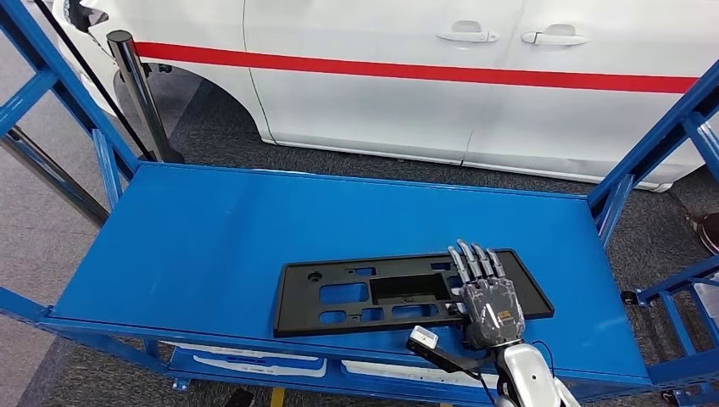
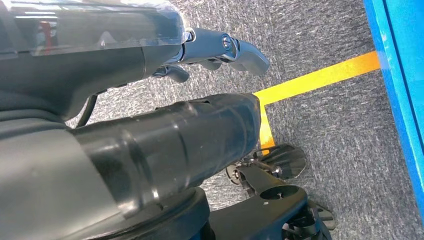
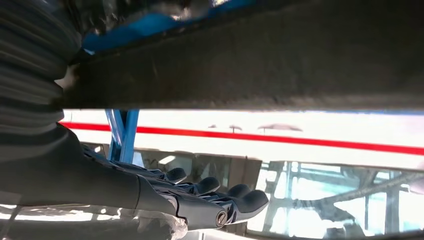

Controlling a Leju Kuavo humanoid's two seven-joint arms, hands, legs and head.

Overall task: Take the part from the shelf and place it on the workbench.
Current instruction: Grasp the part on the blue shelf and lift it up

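Right hand (image 1: 487, 297), silver-grey with dark fingers, enters at the lower right of the head view and lies over the right end of the flat black plastic panel with rectangular cut-outs (image 1: 373, 297). Its fingers (image 1: 471, 261) lie straight and close together on top of the panel; whether the thumb sits under the near edge cannot be told. From the right wrist view the fingers (image 3: 235, 197) reach out flat, side by side, with a dark slab (image 3: 250, 65) just beside them, probably the panel's edge. That panel sits low and centre-right in the head view, tilted over the blue metal shelf deck (image 1: 212, 237), near its front lip, its near edge already raised. Left hand (image 2: 150, 145) hangs over grey carpet (image 2: 325, 125) with a yellow floor line (image 2: 320, 77); its fingers hold nothing, and their curl is unclear. Judgement: the grasp is being set. A wide, thin panel held at one end will likely droop and twist, so get the thumb well under the edge, close firmly, and lift level and slowly. Keep the far end free of the blue frame uprights (image 1: 644, 161) on the way out. White car with red stripe (image 1: 475, 76) stands behind.
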